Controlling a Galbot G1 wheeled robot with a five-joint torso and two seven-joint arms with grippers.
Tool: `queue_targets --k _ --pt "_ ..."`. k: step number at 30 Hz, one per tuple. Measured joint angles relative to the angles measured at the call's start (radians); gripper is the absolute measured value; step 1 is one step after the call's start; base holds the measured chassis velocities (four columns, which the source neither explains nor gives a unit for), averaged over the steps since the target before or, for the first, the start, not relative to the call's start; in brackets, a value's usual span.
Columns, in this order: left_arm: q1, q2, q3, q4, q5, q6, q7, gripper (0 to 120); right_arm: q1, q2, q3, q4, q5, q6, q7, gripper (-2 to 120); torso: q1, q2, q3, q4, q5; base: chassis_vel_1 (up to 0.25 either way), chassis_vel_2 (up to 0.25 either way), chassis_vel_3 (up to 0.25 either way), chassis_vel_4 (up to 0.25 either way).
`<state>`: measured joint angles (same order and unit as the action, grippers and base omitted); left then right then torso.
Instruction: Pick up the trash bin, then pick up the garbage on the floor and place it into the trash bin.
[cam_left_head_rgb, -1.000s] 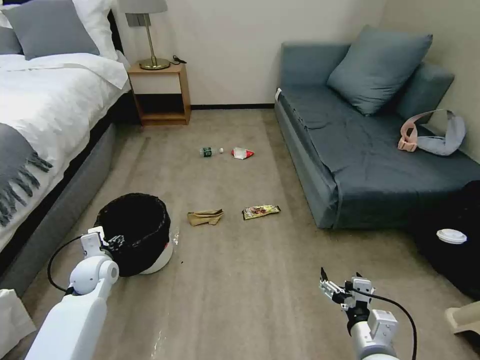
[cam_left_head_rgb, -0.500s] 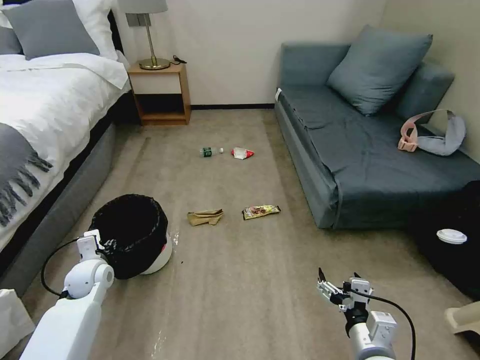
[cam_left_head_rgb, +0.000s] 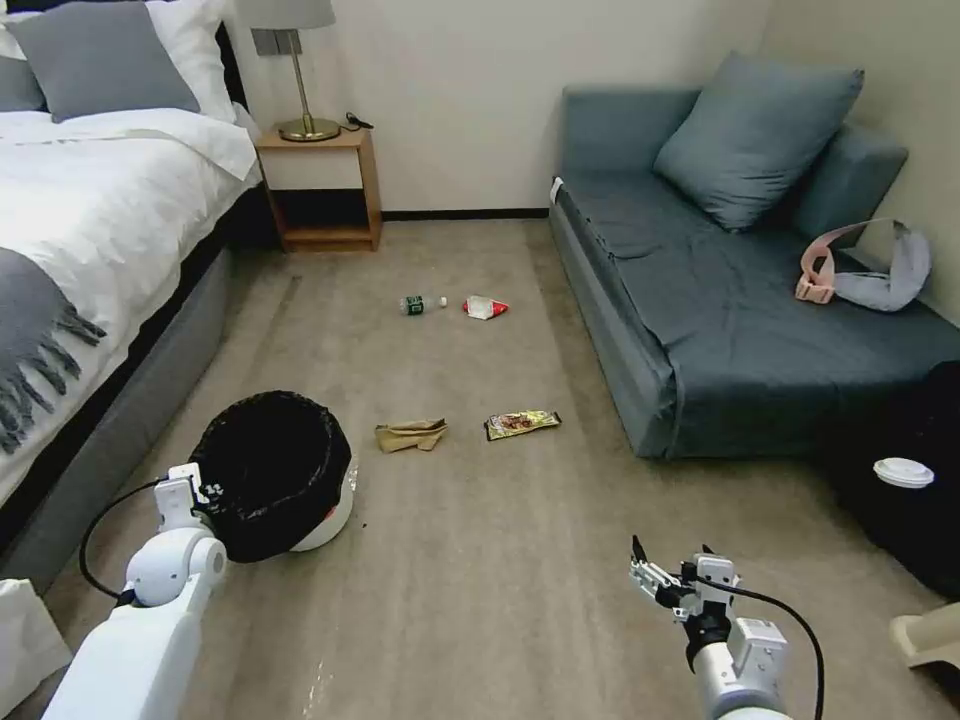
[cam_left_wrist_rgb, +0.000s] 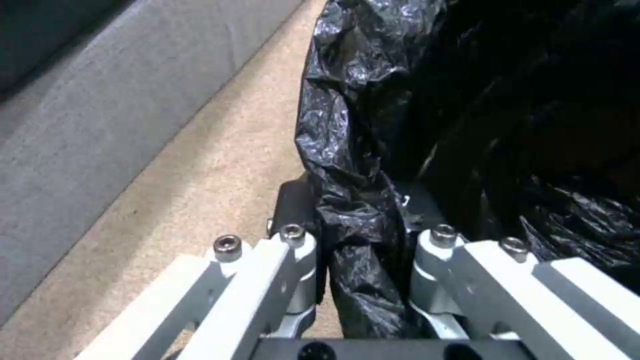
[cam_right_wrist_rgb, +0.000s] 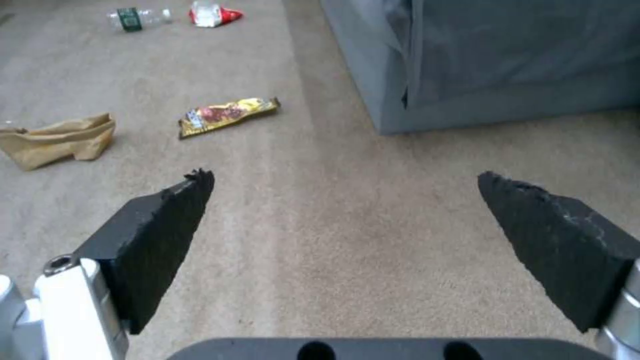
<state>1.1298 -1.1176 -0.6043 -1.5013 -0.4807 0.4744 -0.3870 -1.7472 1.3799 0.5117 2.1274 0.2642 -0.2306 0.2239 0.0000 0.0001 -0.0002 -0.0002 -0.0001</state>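
Low in the left half of your head view, the trash bin (cam_left_head_rgb: 275, 470) sits on the carpet (cam_left_head_rgb: 480, 560) beside the bed (cam_left_head_rgb: 90, 250), tipped slightly, its whitish base showing at the lower right. Your left claw (cam_left_wrist_rgb: 360, 235) is clamped on the bin's near rim, wrinkled black bag pinched between the fingers. Toward the frame's centre lie the brown paper bag (cam_left_head_rgb: 410, 435) and the gold-brown snack wrapper (cam_left_head_rgb: 521, 423), side by side but apart. Higher up, the clear bottle (cam_left_head_rgb: 420, 303) and the red-white snack bag (cam_left_head_rgb: 485, 306) lie close together. At the lower right, your right claw (cam_right_wrist_rgb: 347, 220) hangs above bare carpet, spread wide and holding nothing.
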Motion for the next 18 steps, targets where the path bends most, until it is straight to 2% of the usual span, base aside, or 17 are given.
queue_targets --k 2,10,18 --pt "0.014 -0.001 -0.010 -0.011 0.004 -0.018 -0.003 14 0.003 0.000 -0.001 -0.004 0.002 0.000 0.000 100 0.000 0.000 0.000 -0.0002 -0.0011 0.000 0.000 0.000 0.000" --pt "0.047 -0.005 -0.046 -0.038 0.023 -0.063 -0.015 11 0.006 0.003 -0.007 -0.008 0.004 0.000 0.001 100 0.000 0.000 0.000 0.0003 -0.0003 0.000 0.000 0.000 0.000" --pt "0.097 -0.008 -0.087 -0.112 0.035 -0.089 -0.025 7 0.005 0.006 -0.009 -0.010 0.005 0.001 0.001 100 0.000 0.000 0.000 0.0003 0.0000 0.000 0.000 0.000 0.000"
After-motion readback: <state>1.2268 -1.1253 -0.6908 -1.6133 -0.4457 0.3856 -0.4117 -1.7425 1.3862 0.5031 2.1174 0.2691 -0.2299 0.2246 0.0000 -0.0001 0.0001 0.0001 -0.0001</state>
